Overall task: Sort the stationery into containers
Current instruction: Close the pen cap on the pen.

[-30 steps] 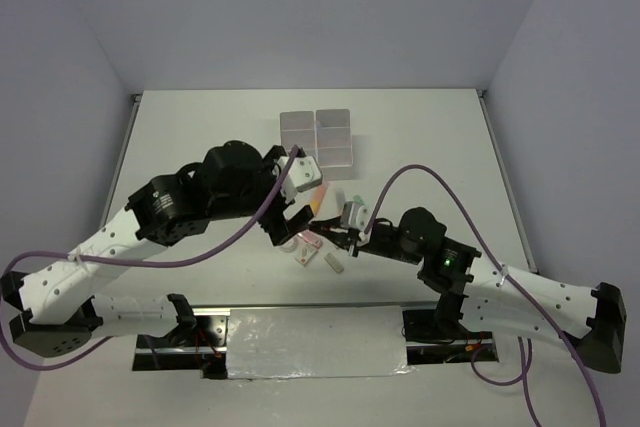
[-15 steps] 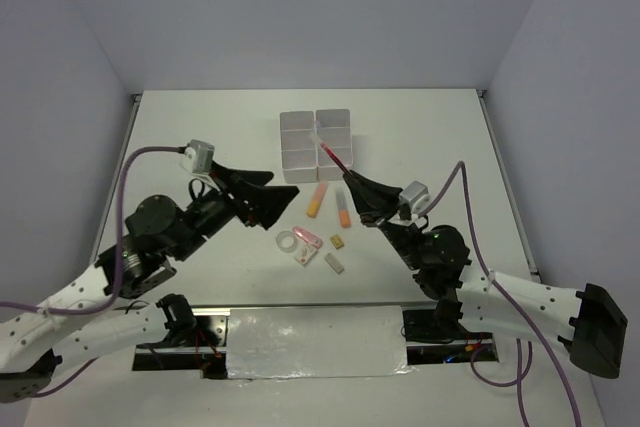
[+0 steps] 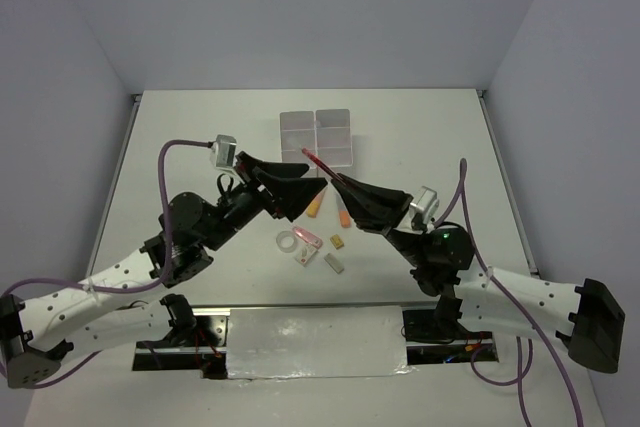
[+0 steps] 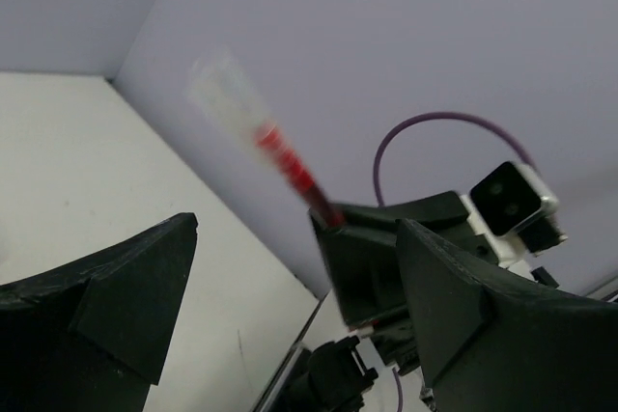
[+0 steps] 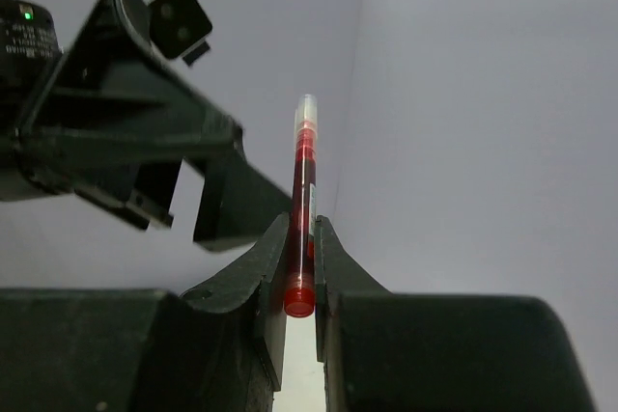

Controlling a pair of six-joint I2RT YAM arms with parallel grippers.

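- Right gripper is clamped on a red pen, held aloft near the containers.
- Left gripper hangs close by, jaws wide apart and empty.
- Next, likely: pass the pen to the left gripper.

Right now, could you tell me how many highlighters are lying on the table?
2. An orange highlighter shows by the left gripper; a peach highlighter shows by the right gripper. The arms may hide more.

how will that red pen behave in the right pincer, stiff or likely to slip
Probably stiff: the red pen stands straight out of the right pincer. It may pivot, gripped only near one end. Round, so likely to roll.
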